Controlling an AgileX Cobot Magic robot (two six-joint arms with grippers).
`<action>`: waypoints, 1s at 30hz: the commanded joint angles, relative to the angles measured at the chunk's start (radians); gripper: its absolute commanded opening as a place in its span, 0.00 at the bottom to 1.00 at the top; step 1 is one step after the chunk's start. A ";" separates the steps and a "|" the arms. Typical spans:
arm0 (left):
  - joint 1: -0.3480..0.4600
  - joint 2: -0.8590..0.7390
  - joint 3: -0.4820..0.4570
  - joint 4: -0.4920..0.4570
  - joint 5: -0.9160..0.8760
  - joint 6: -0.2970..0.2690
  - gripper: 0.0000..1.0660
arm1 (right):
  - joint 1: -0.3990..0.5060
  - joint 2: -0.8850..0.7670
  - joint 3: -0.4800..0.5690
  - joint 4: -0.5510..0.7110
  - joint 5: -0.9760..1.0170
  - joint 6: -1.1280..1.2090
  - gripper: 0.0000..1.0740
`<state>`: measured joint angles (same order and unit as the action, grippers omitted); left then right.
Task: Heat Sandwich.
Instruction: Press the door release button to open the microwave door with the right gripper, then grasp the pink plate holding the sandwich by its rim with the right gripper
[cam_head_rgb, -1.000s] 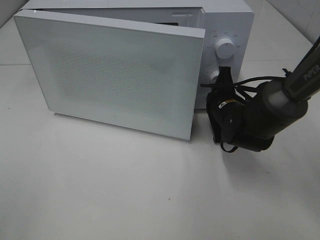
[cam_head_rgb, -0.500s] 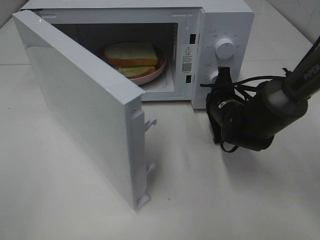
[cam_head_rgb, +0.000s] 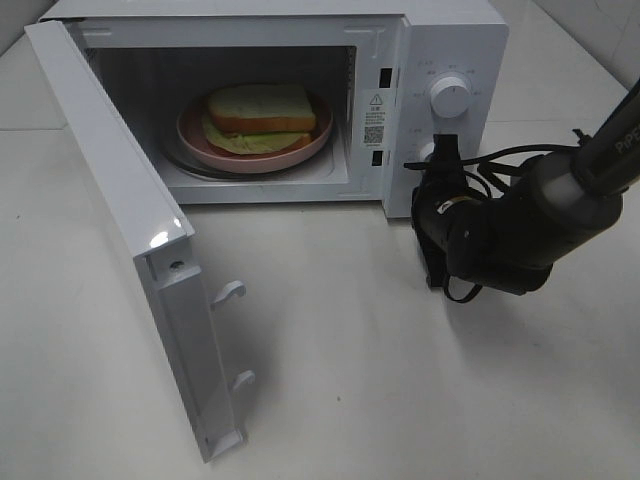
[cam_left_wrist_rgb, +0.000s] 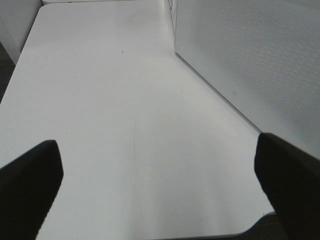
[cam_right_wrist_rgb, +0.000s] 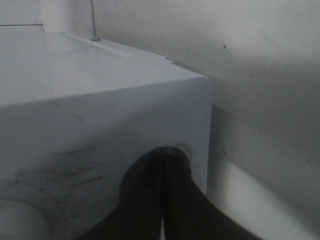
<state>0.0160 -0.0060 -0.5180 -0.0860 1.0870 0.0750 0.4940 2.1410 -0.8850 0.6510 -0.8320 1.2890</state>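
The sandwich (cam_head_rgb: 262, 108), pale bread with green leaves, lies on a round pink plate (cam_head_rgb: 200, 140) inside the white microwave (cam_head_rgb: 460, 40). The microwave's door (cam_head_rgb: 120, 190) stands wide open to the left. My right gripper (cam_head_rgb: 446, 150) is shut, its tips pressed together against the lower control on the panel, below the upper dial (cam_head_rgb: 450, 97). The right wrist view shows the shut fingertips (cam_right_wrist_rgb: 162, 162) at a dark round recess in the microwave's front (cam_right_wrist_rgb: 100, 100). My left gripper (cam_left_wrist_rgb: 157, 150) is open over bare table, empty, with the door (cam_left_wrist_rgb: 260, 60) beside it. It is outside the high view.
The open door reaches far out over the white table (cam_head_rgb: 380, 380) at the left front, with two latch hooks (cam_head_rgb: 232, 292) on its free edge. The right arm (cam_head_rgb: 520, 235) and its cables hang in front of the control panel.
The door has swung from nearly shut to wide open, uncovering the sandwich and plate inside. The right gripper has stayed shut at the lower control.
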 joint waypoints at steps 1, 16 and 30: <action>0.001 -0.014 -0.001 -0.009 -0.015 -0.003 0.94 | -0.015 -0.031 -0.047 -0.068 -0.067 -0.020 0.00; 0.001 -0.014 -0.001 -0.009 -0.015 -0.003 0.94 | -0.015 -0.151 0.084 -0.072 0.183 -0.133 0.00; 0.001 -0.014 -0.001 -0.009 -0.015 -0.003 0.94 | -0.015 -0.350 0.161 -0.067 0.448 -0.464 0.02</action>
<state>0.0160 -0.0060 -0.5180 -0.0860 1.0870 0.0750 0.4800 1.8070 -0.7270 0.5940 -0.4110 0.8730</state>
